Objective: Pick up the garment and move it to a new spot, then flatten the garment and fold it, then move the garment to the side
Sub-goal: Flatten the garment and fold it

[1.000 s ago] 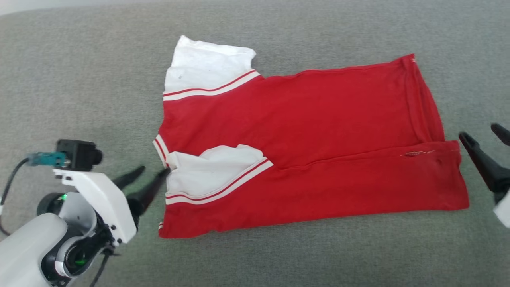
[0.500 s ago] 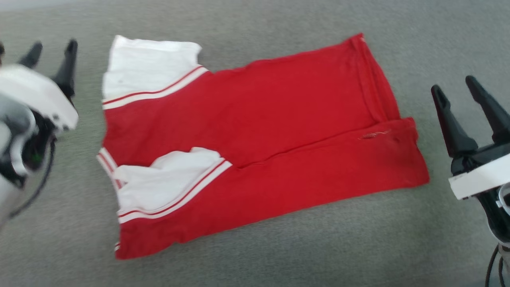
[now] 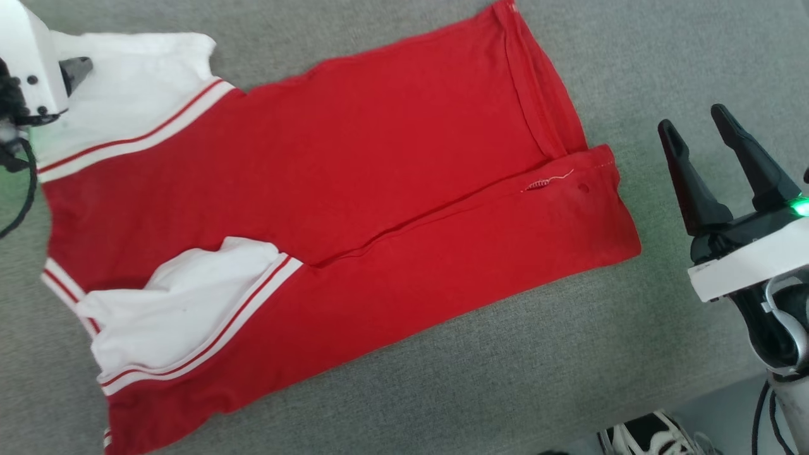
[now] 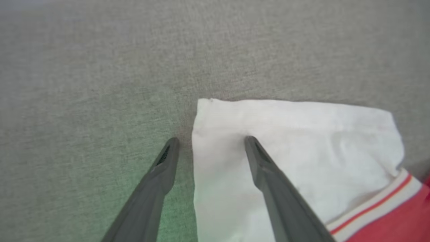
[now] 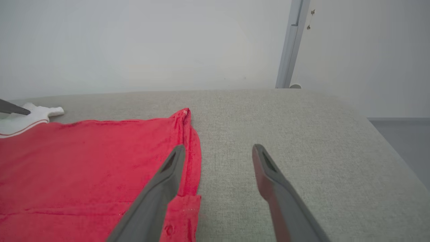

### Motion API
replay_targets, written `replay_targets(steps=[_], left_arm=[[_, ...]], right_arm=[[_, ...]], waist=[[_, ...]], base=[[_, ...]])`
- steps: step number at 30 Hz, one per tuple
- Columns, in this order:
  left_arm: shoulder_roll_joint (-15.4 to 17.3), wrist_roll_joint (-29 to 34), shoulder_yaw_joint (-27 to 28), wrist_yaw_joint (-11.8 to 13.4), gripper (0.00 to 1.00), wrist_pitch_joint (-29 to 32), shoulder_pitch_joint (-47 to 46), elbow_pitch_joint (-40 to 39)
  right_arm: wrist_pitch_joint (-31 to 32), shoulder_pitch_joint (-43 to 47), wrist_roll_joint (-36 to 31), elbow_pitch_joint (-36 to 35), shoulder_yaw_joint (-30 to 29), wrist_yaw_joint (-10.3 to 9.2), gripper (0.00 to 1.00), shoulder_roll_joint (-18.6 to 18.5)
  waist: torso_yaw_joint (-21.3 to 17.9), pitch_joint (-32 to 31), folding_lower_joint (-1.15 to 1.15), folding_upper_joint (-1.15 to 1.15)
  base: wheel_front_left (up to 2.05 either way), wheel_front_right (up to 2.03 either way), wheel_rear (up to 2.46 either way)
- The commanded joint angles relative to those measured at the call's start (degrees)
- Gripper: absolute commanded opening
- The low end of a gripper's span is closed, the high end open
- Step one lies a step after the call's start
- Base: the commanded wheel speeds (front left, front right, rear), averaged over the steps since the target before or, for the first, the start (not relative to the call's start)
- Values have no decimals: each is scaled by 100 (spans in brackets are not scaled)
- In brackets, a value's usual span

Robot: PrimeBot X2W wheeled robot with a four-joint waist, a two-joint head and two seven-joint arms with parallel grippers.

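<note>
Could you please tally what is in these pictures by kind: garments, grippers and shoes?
Garments: 1, the red garment.
Grippers: 2, the left gripper and the right gripper, both open.
Shoes: 1, a shoe at the head view's bottom edge.
Total: 4.

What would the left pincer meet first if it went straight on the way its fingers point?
Probably the jersey's white sleeve: the open left pincer straddles its edge, with one finger over the grey upholstery. Its height above the cloth is unclear.
</note>
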Motion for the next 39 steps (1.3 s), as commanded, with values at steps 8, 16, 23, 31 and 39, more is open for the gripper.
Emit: replay_targets(steps=[8, 16, 23, 31, 39], left_arm=[[-269, -247, -149, -274, 15, 1004, -185, 295], [-545, -143, -190, -415, 0, 858, -414, 343], [-1003, -27, -243, -633, 0, 596, -657, 516], [-1391, 3, -295, -864, 0, 433, -730, 826], [-1711, 1, -316, -1134, 0, 159, -731, 1144]], right_arm=[[55, -307, 145, 124, 243, -2, 100, -190], [1429, -1534, 384, 432, 1109, -2, 100, -850], [3089, -3066, 898, 1249, 1872, -2, 100, -1121], [4215, -4149, 1491, 2083, 2480, -2, 100, -974], [4774, -4536, 1778, 2502, 3206, -2, 22, -1034]], waist=[[-34, 321, 0, 0], [305, 473, 0, 0], [718, 646, 0, 0], [1015, 730, 0, 0], [1175, 693, 0, 0]], base=[[0, 0, 0], [0, 0, 0], [0, 0, 0], [0, 0, 0], [0, 0, 0]])
